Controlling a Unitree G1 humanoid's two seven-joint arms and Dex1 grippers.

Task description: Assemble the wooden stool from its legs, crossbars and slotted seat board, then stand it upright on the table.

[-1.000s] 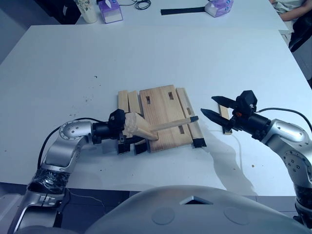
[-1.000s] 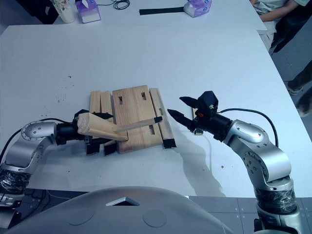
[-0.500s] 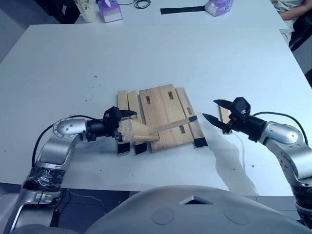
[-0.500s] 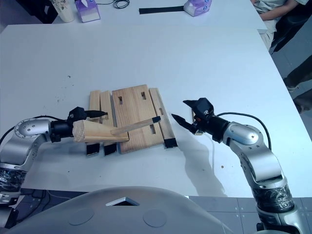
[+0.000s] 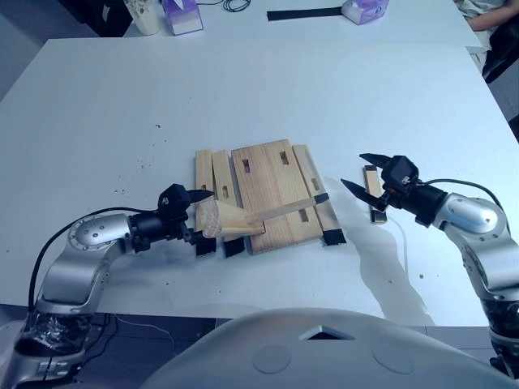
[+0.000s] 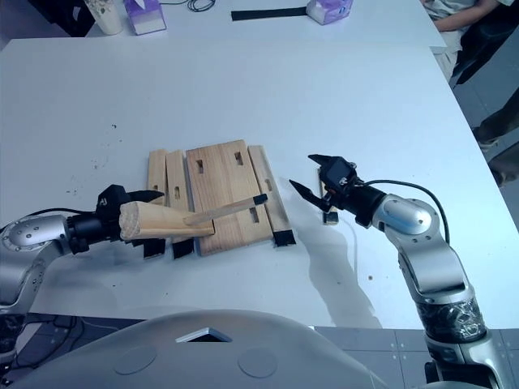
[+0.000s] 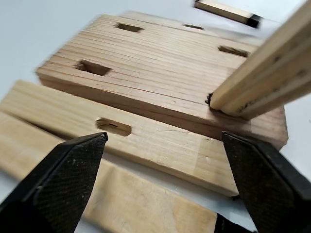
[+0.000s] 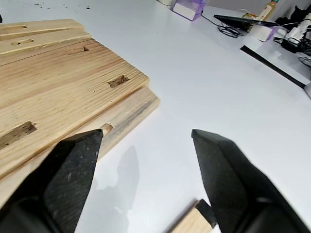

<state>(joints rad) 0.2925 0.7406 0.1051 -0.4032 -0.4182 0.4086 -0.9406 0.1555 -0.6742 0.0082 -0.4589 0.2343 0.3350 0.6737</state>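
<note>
The slotted seat board point(image 5: 272, 193) lies flat on the white table, with two legs point(image 5: 212, 172) along its left side and one leg point(image 5: 318, 203) along its right. Another leg point(image 5: 268, 212) stands in the slot at the board's near left corner, its wide end up. My left gripper point(image 5: 195, 212) is open just left of that wide end and holds nothing; its wrist view shows its fingers point(image 7: 68, 167) wide apart before the board point(image 7: 146, 68). My right gripper point(image 5: 355, 172) is open, just left of a short crossbar point(image 5: 373, 194) on the table.
Two tissue boxes point(image 5: 185, 16) point(image 5: 362, 10), a cup point(image 5: 147, 16) and a black strip point(image 5: 304, 14) stand at the table's far edge. The table's right edge point(image 5: 495, 105) runs close behind my right arm.
My left gripper has drawn back to the left off the standing leg's wide end, leaving the leg upright in the board. The right gripper stays open near the crossbar, barely shifted.
</note>
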